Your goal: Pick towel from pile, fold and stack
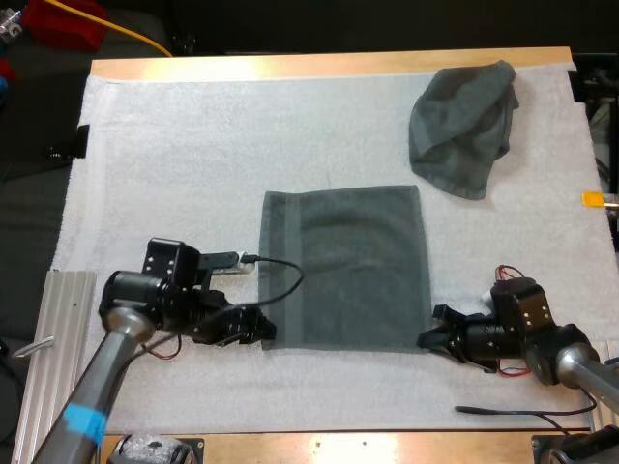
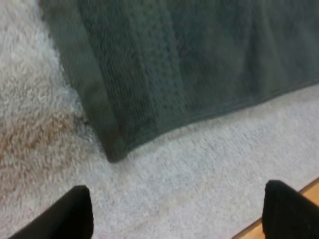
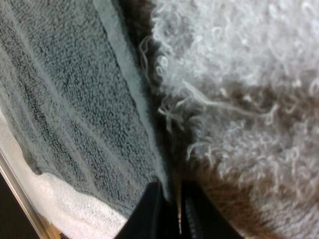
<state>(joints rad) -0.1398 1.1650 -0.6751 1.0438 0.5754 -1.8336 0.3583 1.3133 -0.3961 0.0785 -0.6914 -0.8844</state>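
Observation:
A dark grey-green towel (image 1: 348, 266) lies flat on the white mat (image 1: 174, 155), near the middle. A second, crumpled towel (image 1: 462, 126) sits at the far right of the mat. My left gripper (image 1: 266, 333) is raised above the mat just short of the flat towel's near left corner (image 2: 117, 149). Its fingers (image 2: 75, 211) stand wide apart with only mat between them. My right gripper (image 1: 428, 338) is at the near right corner. There its fingers (image 3: 149, 209) are closed together on the towel's hem (image 3: 124, 74).
A ribbed metal plate (image 1: 58, 329) lies off the mat's near left edge. The wooden table edge (image 1: 338, 447) runs along the front, close behind both grippers. A loose black cable (image 1: 522, 414) lies on the mat at the near right.

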